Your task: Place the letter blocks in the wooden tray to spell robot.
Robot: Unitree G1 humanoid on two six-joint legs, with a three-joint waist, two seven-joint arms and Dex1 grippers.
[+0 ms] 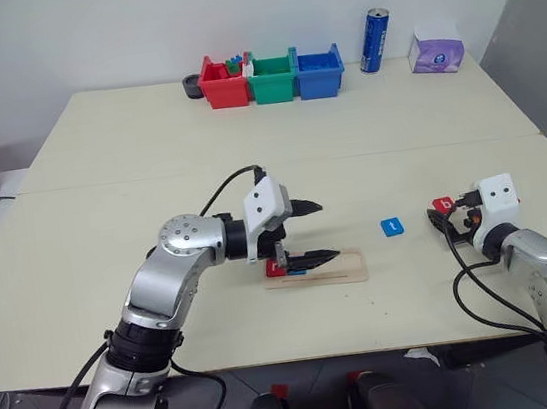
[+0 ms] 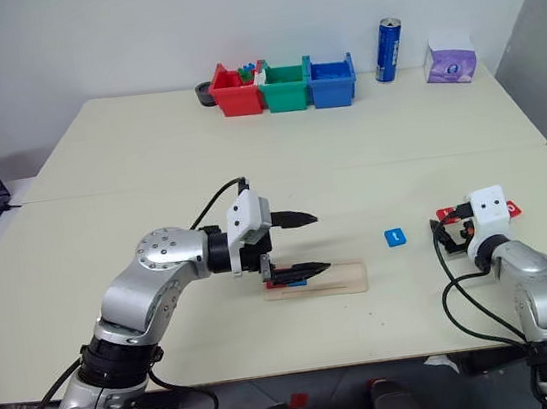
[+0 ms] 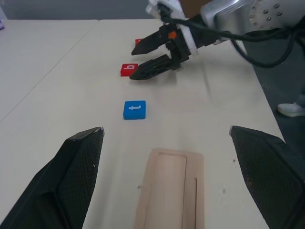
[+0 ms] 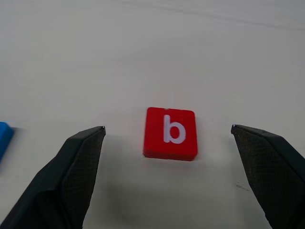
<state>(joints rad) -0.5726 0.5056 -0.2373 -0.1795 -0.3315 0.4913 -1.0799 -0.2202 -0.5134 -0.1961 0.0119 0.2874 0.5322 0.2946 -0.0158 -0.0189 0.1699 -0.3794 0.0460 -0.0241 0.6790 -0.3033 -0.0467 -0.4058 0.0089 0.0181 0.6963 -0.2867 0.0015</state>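
Tray [image 1: 338, 273] sits at table centre with a red [image 1: 275, 266] and a blue block [image 1: 296, 273] at its 9 o'clock end, under the wide-open, empty left gripper [image 1: 314, 231]; t [image 1: 390, 226], b [image 4: 170, 132] and another red block [image 2: 512, 208] wait at 3 o'clock; right gripper [image 3: 136, 62], gaping and empty, frames b.

Red b tile [image 4: 170, 132] with white letter, blue t tile [image 3: 135, 109] with white letter, pale wood tray [image 3: 167, 191], cream table [image 1: 147, 161], red, green, blue bins [image 1: 272, 77], blue can [image 1: 373, 40], black fingers [image 3: 76, 176].
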